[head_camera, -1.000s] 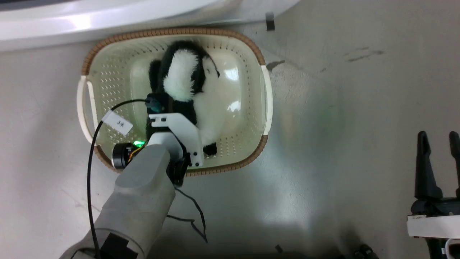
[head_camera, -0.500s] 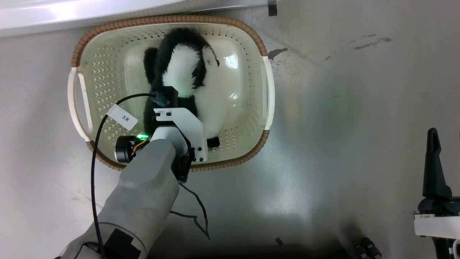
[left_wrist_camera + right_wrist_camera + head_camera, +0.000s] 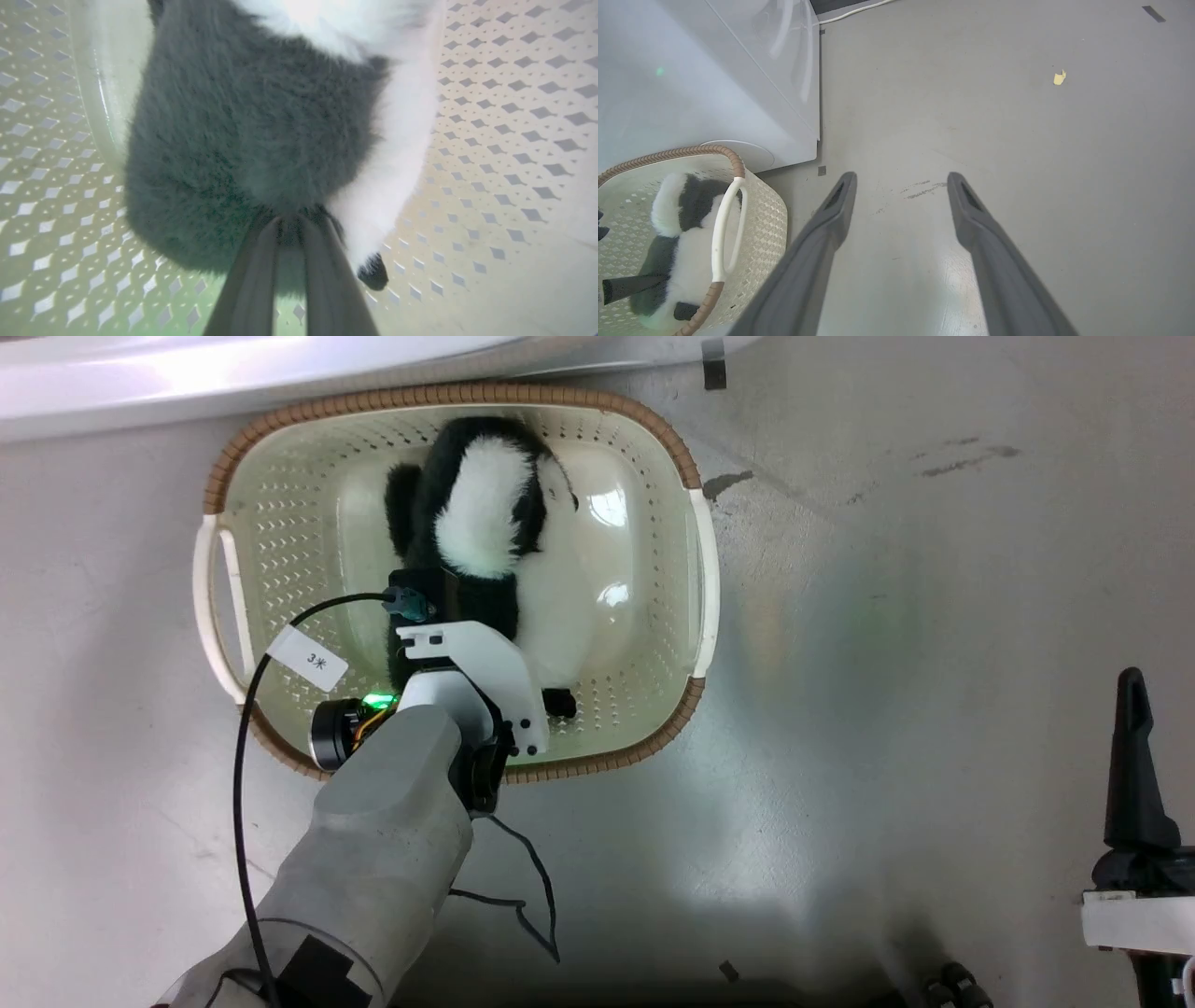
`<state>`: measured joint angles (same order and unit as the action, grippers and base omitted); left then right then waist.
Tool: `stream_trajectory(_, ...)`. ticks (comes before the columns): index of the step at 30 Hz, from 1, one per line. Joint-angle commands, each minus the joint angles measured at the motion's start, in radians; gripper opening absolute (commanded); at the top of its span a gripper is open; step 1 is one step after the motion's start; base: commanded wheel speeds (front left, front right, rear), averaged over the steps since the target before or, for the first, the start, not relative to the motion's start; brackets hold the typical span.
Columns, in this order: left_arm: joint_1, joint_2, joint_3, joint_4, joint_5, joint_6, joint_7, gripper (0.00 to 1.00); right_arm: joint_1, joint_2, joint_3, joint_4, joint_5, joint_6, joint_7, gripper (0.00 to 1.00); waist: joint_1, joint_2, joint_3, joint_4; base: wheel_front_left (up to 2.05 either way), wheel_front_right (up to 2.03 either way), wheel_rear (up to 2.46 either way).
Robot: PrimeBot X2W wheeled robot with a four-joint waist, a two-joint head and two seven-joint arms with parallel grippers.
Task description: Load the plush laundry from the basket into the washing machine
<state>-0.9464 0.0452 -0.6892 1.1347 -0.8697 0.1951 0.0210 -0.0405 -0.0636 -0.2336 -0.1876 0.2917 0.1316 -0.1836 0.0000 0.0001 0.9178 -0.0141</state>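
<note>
Grey floor under me, glossy and scuffed. The basket sits on it, just beside the foot of the washing machine. A yellow scrap lies well apart; a dark tape square lies near the machine.

Bright overhead glare on the basket bottom; left wrist view blurry up close.

Floor: grey, smooth, dully shining.
Scuff: short dark streaks on the floor.
Tape square: small and dark, left of the scuff in the right wrist view.
Yellow scrap: beyond the scuff, to its right.
Tape strip: dark, well beyond the scuff, far right.
Cable: white, well beyond the scuff, to its left.
Glare: pale patch nearer than the scuff.
</note>
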Motion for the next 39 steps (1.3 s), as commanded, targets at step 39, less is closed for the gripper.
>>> stream_trajectory(39,0.279,0.041,-0.05,-0.075,-0.187,-0.164,-0.13,0.0,0.036,0.013,0.103,0.328,0.015,-0.001,-0.058,1.0,0.0,-0.0001,-0.687,0.134,0.0,0.0,0.0)
